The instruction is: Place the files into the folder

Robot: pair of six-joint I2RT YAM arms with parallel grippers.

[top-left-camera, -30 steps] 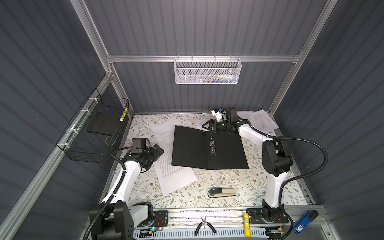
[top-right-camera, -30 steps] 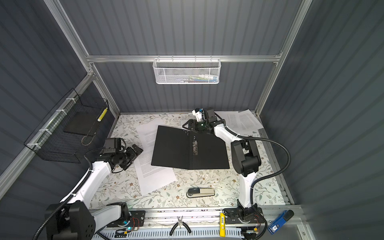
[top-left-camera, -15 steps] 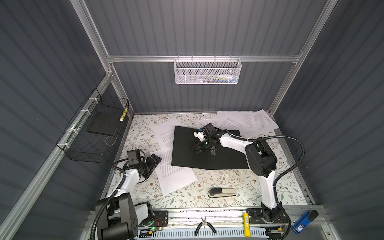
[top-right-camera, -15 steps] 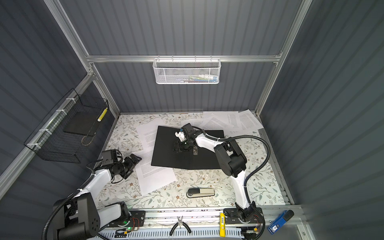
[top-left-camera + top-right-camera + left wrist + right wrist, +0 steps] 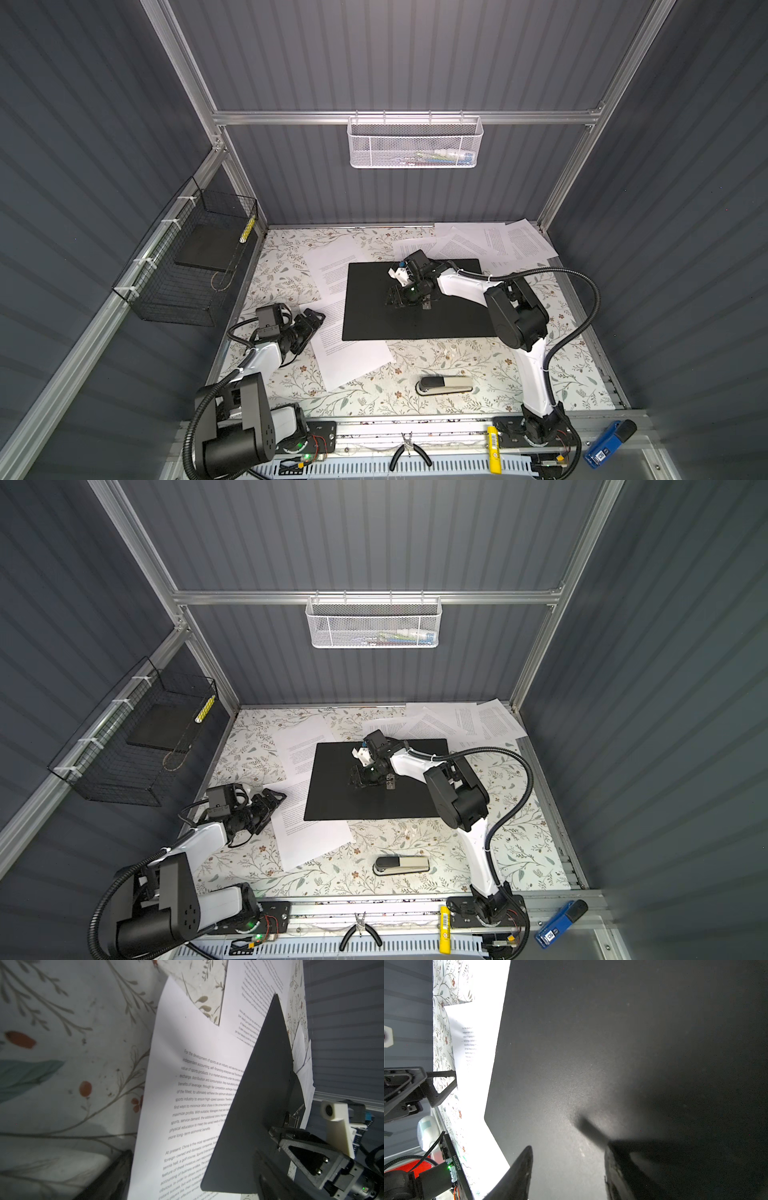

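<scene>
The black folder (image 5: 415, 316) (image 5: 374, 800) lies flat mid-table. My right gripper (image 5: 399, 297) (image 5: 361, 781) (image 5: 569, 1146) hovers low over its middle, open, with only the folder's dark surface (image 5: 612, 1043) between the fingers. The files are white printed sheets. One (image 5: 353, 357) (image 5: 307, 833) (image 5: 187, 1084) lies front-left, partly under the folder (image 5: 259, 1105). Another (image 5: 332, 266) sits back-left, and several (image 5: 498, 243) are scattered at the back right. My left gripper (image 5: 313, 322) (image 5: 276, 800) (image 5: 192, 1152) is open, low at the front-left sheet's left edge.
A grey stapler (image 5: 444, 384) lies near the front edge. A black wire basket (image 5: 166, 303) on the left wall holds a dark slab (image 5: 203, 249). A white mesh basket (image 5: 415, 143) hangs on the back wall. Pliers (image 5: 409, 451) and a blue device (image 5: 609, 442) sit on the front rail.
My right gripper has come from the folder's back edge to its middle, jaws narrower. My left gripper has come down, alongside the front-left sheet, jaws slightly narrower.
</scene>
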